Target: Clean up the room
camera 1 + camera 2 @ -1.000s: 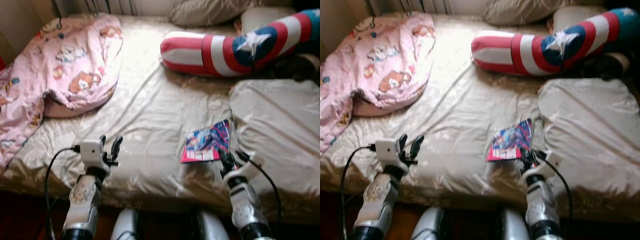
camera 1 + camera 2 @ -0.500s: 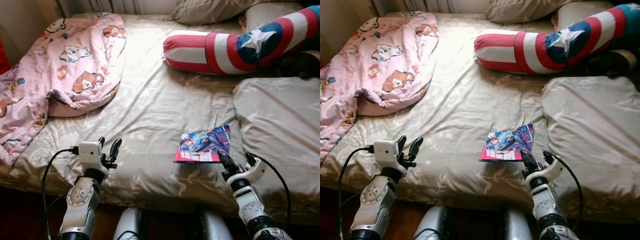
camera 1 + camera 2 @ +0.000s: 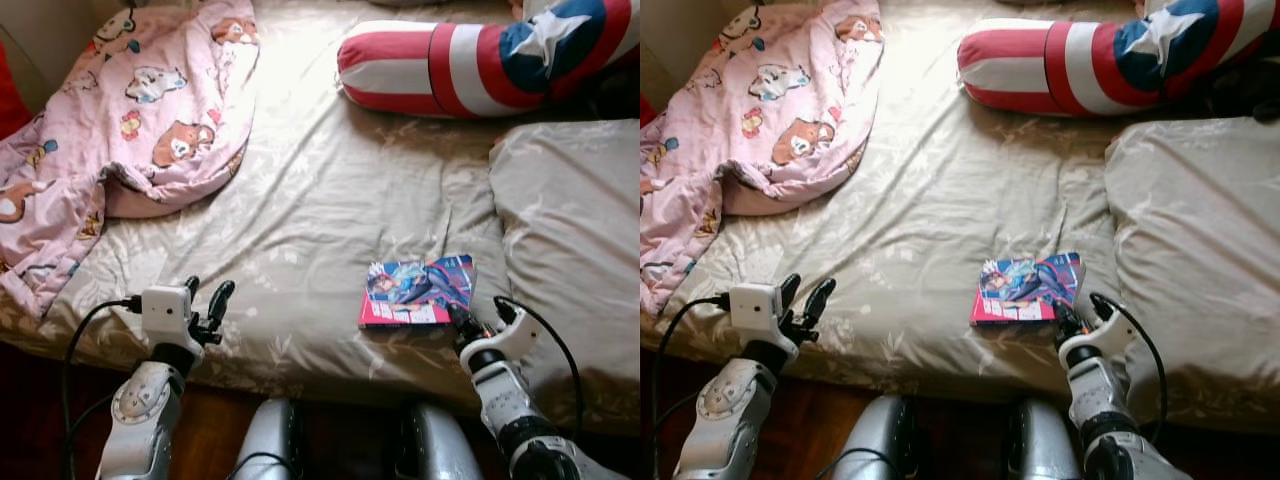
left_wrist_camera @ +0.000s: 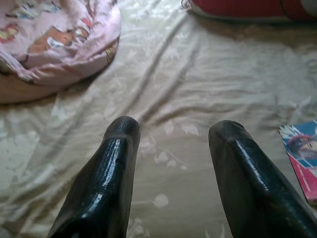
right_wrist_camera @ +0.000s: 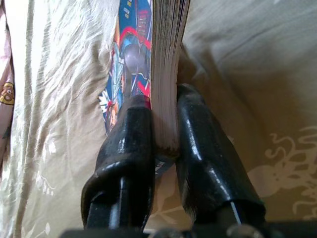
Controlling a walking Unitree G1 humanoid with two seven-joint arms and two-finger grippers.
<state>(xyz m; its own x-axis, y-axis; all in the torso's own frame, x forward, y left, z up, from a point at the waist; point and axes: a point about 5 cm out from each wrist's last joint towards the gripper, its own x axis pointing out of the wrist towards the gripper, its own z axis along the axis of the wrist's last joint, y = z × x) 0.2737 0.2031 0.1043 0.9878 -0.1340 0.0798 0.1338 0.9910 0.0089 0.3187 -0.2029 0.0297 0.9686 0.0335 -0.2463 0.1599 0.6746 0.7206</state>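
Right wrist view: right gripper pinches the comic between its 2 fingers; left gripper gapes wide over the bed

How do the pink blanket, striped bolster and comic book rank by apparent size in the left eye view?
1. Pink blanket
2. Striped bolster, cut off by the frame
3. Comic book, held at its corner by the right gripper
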